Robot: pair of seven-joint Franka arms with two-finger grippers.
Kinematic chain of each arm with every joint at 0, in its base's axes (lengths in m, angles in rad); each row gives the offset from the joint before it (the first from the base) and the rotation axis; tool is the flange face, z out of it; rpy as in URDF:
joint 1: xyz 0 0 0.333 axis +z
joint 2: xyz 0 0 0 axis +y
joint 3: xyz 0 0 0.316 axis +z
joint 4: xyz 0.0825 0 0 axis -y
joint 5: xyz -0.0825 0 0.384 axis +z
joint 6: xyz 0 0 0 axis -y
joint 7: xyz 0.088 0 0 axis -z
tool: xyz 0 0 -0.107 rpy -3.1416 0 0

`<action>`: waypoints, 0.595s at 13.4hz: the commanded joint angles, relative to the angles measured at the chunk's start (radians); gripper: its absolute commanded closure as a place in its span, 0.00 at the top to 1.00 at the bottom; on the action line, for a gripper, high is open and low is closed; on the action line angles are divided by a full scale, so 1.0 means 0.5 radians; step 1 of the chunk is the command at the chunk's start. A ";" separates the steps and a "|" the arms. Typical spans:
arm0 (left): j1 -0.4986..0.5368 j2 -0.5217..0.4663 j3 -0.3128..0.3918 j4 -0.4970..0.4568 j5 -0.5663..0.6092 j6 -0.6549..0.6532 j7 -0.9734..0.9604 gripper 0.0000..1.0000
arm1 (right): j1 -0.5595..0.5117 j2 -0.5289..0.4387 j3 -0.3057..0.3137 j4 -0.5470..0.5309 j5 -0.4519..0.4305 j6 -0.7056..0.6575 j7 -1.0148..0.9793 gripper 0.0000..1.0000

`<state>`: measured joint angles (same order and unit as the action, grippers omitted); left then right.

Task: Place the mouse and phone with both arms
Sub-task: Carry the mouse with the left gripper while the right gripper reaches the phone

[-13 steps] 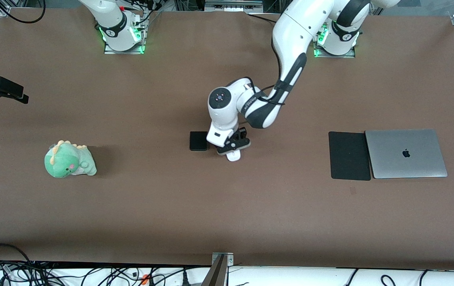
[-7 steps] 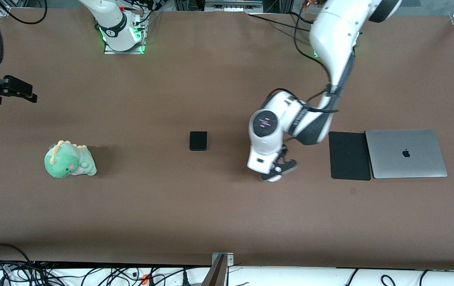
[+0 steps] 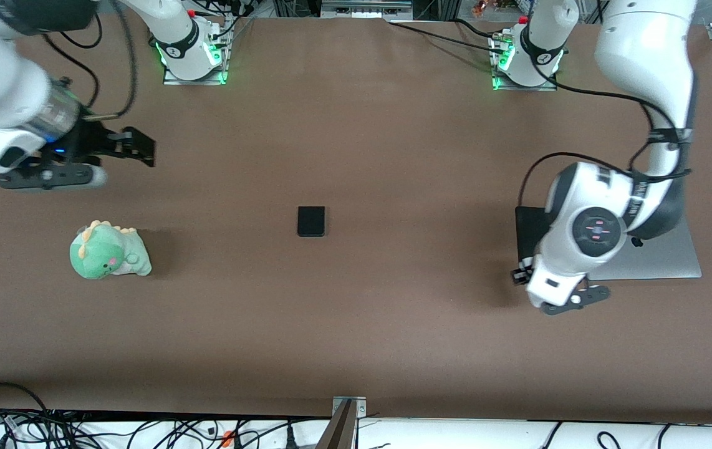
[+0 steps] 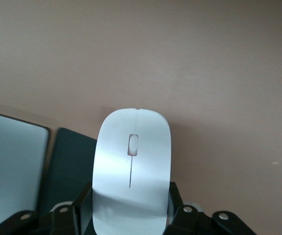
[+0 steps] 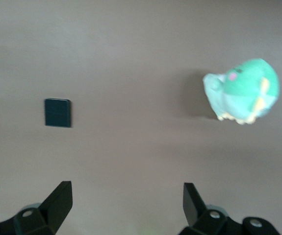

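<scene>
My left gripper (image 3: 571,299) is shut on the white mouse (image 4: 131,171), one finger on each long side, and holds it in the air. It is over bare table at the edge of the black mouse pad (image 3: 527,231) that is nearer the front camera. In the front view the hand hides the mouse. The black phone (image 3: 311,221) lies flat at mid-table and also shows in the right wrist view (image 5: 58,112). My right gripper (image 3: 141,149) is open and empty, in the air over bare table toward the right arm's end.
A green dinosaur plush (image 3: 110,251) sits toward the right arm's end and shows in the right wrist view (image 5: 243,90). A silver laptop (image 3: 674,262) lies closed beside the mouse pad, partly hidden by the left arm. Cables run along the table's edges.
My left gripper has carried the mouse from beside the phone toward the left arm's end, to the mouse pad. My right arm has swung in over the table.
</scene>
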<state>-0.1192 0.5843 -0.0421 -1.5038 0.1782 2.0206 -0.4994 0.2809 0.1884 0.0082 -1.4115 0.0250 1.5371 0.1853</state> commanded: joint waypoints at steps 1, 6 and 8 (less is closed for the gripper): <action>0.143 -0.266 -0.045 -0.436 0.015 0.210 0.271 0.52 | 0.134 0.068 -0.010 -0.003 0.063 0.165 0.132 1.00; 0.238 -0.497 -0.045 -1.265 0.018 0.953 0.535 0.52 | 0.441 0.337 -0.013 -0.012 0.137 0.588 0.730 1.00; 0.272 -0.500 -0.045 -1.370 0.018 1.026 0.639 0.53 | 0.496 0.479 -0.013 -0.057 0.119 0.769 0.859 1.00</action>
<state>-0.0122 0.3899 -0.0507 -2.1036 0.1782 2.4915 -0.2409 0.5050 0.3702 0.0117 -1.4294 0.0836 1.8539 0.5579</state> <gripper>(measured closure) 0.374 0.000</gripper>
